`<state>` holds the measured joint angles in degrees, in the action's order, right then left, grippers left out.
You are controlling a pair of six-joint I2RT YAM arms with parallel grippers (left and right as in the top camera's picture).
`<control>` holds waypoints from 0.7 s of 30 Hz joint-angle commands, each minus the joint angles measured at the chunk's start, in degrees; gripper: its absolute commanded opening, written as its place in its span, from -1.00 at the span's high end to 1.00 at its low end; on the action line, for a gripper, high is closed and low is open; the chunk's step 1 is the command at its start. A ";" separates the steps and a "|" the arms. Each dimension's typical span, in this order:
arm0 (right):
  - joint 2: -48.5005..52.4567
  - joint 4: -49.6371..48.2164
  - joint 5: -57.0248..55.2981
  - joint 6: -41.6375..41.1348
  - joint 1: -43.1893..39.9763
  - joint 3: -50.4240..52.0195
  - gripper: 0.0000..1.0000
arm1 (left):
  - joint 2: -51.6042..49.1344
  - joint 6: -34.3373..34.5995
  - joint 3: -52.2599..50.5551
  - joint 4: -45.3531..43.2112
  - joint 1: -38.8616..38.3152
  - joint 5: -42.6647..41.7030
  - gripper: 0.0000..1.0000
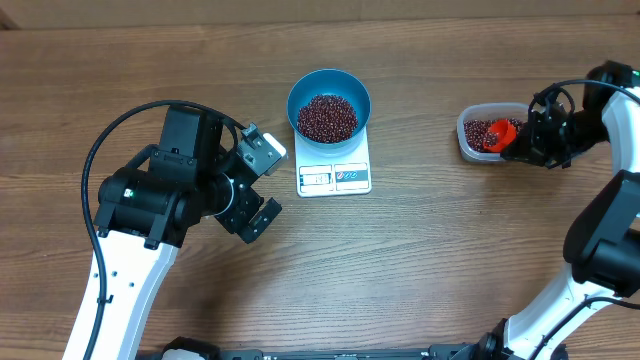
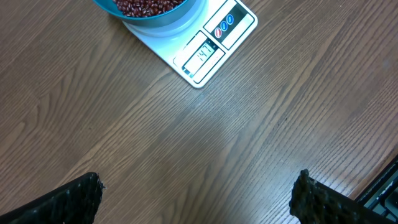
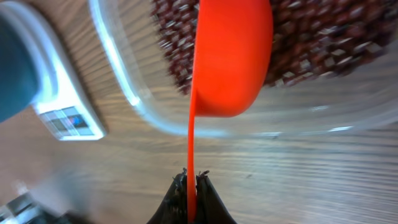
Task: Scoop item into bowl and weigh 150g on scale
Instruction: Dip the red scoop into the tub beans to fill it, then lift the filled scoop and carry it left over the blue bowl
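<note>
The blue bowl [image 1: 329, 103] stands on the white scale [image 1: 334, 175] and holds a heap of dark red-brown beans [image 1: 327, 117]; its rim and the scale's lit display [image 2: 204, 55] show at the top of the left wrist view. My left gripper [image 1: 258, 183] hangs open left of the scale with nothing between its fingers [image 2: 71, 202]. At the right, my right gripper [image 3: 191, 179] is shut on the thin handle of the orange-red scoop [image 3: 231, 59], whose cup sits over the beans [image 3: 317, 43] in the clear container [image 1: 485, 133].
The clear plastic container's rim [image 3: 118, 74] lies between the scale [image 3: 59, 106] and the scoop in the right wrist view. Bare wood tabletop [image 1: 420, 250] spreads in front of the scale. The left arm's black body [image 1: 165, 190] and cable take up the left side.
</note>
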<state>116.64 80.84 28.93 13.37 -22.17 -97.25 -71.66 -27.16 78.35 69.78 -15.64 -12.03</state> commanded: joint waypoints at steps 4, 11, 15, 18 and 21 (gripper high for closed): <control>-0.39 1.42 8.83 3.67 -1.99 -0.31 0.92 | -0.26 0.59 0.02 -0.15 0.24 -1.11 -0.99; -2.62 2.89 9.05 3.67 -1.99 -0.33 0.93 | -0.26 0.57 0.02 -0.15 0.24 -1.11 -0.99; -6.03 3.26 11.67 3.67 -1.84 -0.33 0.92 | -0.24 0.59 0.02 -0.15 0.24 -1.11 -0.99; -8.81 3.30 13.49 3.65 -1.46 -0.33 0.92 | -0.26 0.57 0.02 -0.15 0.24 -1.11 -0.99; -11.10 3.28 15.23 3.63 -0.13 -0.33 0.93 | -0.26 0.57 0.02 -0.15 0.24 -1.11 -0.99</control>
<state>109.71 84.16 40.38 16.53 -23.66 -97.25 -71.66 -27.16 78.35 69.78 -15.64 -12.03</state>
